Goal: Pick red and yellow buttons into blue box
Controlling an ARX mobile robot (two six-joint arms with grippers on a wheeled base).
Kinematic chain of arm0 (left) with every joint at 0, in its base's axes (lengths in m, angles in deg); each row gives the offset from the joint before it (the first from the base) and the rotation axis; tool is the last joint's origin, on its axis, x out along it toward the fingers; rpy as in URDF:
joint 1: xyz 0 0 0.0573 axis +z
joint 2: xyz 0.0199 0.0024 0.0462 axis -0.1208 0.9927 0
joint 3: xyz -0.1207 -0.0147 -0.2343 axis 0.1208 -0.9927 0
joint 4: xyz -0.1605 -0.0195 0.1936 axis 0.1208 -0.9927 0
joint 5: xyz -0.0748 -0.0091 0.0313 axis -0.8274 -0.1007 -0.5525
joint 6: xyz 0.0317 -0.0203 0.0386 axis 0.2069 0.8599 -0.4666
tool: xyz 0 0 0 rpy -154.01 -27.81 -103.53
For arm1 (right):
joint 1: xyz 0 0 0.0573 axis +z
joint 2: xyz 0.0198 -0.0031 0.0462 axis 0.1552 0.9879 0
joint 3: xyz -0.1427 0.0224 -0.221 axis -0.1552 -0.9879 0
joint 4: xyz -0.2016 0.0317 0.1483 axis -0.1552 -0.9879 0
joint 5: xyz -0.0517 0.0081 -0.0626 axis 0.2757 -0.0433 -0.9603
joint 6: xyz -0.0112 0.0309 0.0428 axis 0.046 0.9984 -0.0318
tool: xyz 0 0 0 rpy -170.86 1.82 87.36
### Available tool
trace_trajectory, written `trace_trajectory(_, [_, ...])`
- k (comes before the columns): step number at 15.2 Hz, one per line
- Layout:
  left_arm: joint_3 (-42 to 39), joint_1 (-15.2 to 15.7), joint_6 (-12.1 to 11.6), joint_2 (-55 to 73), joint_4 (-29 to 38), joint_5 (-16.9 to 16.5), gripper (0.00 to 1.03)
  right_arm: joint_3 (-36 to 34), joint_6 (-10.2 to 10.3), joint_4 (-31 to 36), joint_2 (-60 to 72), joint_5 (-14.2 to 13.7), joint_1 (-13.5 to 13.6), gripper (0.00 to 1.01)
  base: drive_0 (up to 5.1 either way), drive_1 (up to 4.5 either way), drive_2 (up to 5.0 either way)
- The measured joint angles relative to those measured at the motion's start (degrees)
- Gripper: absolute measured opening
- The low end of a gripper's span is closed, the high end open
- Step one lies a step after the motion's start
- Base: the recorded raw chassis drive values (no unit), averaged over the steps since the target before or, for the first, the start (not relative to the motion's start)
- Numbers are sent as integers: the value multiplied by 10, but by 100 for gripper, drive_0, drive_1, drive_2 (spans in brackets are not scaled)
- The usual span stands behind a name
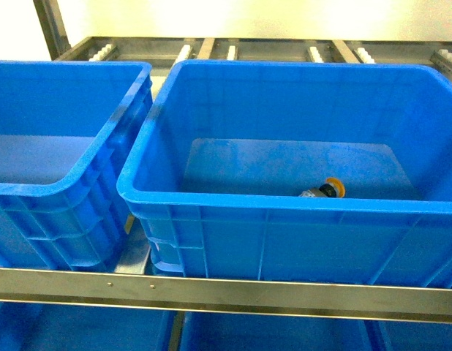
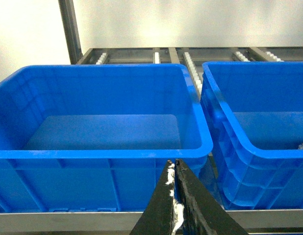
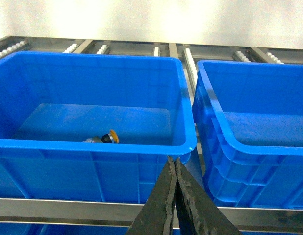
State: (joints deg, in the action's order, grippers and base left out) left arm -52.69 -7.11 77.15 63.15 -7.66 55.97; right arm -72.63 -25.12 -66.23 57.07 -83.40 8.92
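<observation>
Yellow button [image 1: 330, 189] lies on its side on blue box [image 1: 211, 201] floor; left gripper [image 2: 173, 169] and right gripper [image 3: 173, 164] jaws pressed together, holding nothing

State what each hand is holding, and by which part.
Nothing is held. The left hand and the right hand are both shut with nothing between them. The yellow button lies loose in the blue box.

left tool [image 2: 173, 169] closed, right tool [image 3: 172, 164] closed

support: metal roller rack [image 1: 226, 292] | on it: blue crates [image 1: 284, 183] side by side
</observation>
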Motion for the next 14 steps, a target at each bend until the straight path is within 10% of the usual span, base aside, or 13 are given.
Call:
trace_trajectory(8, [0,0,0,0,0,0,42,0,0,0,0,0,0,51,0,0,0])
trace_trajectory(12, [0,0,0,0,0,0,85,0,0,0,0,0,0,95,0,0,0])
trace_trajectory(14, [0,0,0,0,0,0,98,0,0,0,0,0,0,98,0,0,0])
